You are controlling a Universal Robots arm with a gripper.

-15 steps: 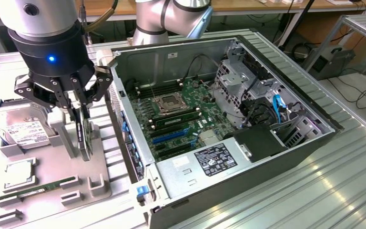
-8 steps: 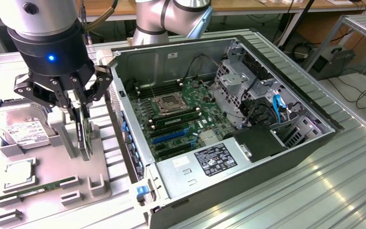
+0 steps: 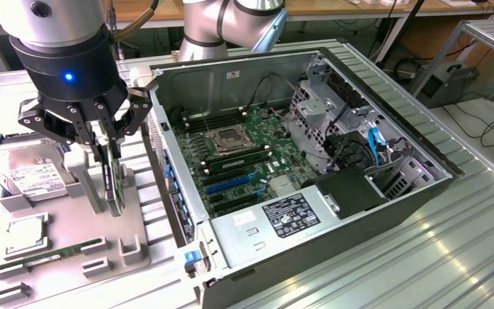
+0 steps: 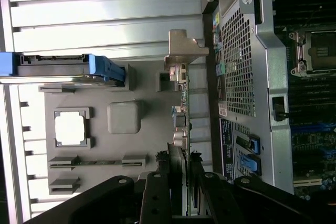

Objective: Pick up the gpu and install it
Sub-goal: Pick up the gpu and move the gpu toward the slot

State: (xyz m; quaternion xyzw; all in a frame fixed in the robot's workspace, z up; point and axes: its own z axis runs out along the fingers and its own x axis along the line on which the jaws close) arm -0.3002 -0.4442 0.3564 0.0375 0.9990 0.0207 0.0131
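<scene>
Exterior view: black two-piece fingers (image 3: 98, 136) hang from the dark wrist of the silver robot arm (image 3: 221, 22), over the grey moulded parts tray (image 3: 137, 226) on the ribbed metal counter (image 3: 453, 244). They are part-way closed, one on each face of the gpu (image 3: 115, 183), a slim black rectangular card with a silver metal end bracket, and clamp its upper edge.

- The gpu hangs on edge from the fingers above the tray, upright, just beside the outer wall of the open black-and-grey computer case (image 3: 401, 199). Its lower edge is clear of the tray.
- Silver labelled hard drive (image 3: 26, 172) lies in the tray to the exterior view's left of the gpu, near it but apart.
- Square silver processor chip (image 3: 26, 232) and thin green RAM stick (image 3: 49, 254) sit in their own recesses nearer the camera.
- Inside the case, the green motherboard (image 3: 256, 138) lies exposed, with blue and black expansion slots (image 3: 229, 183) along the side nearest the tray.

Wrist view: the card runs edge-on between the two fingers, with its silver bracket (image 4: 184, 51) at the far end. The perforated rear panel of the case (image 4: 239, 66) lies alongside it.
</scene>
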